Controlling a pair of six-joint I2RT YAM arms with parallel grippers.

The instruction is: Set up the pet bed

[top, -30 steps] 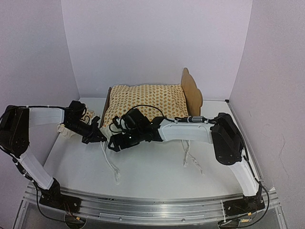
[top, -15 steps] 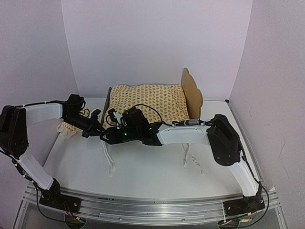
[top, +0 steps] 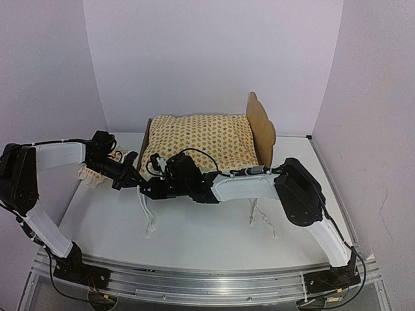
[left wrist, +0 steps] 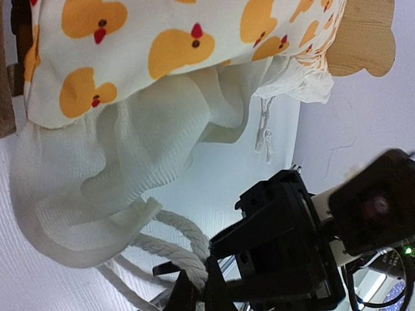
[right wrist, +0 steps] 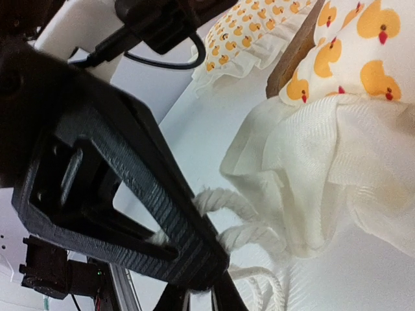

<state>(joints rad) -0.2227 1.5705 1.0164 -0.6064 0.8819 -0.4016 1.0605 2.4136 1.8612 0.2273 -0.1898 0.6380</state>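
Table (top: 214,243) – pet bed (top: 262,123) at far edge, middle, headboard toward right, mattress cushion (top: 201,136) on top. Pillow (top: 91,175) at left edge, just beside left gripper (top: 133,182). Left gripper and right gripper (top: 148,188) meet at bed's near-left corner, both pinched narrow on tie cords (top: 149,220). Likely knotting: keep cords taut, pull short, don't drag cushion. Room toward near edge – pillow crowds left side.

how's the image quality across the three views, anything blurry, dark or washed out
Top external: soft even light, sharp throughout, only faint shadows on the table. Left wrist: duck-print cushion crisp, the other arm's camera beyond the rope tie soft. Right wrist: the other arm's gripper looms dark and blurred; the cushion fabric is sharp.
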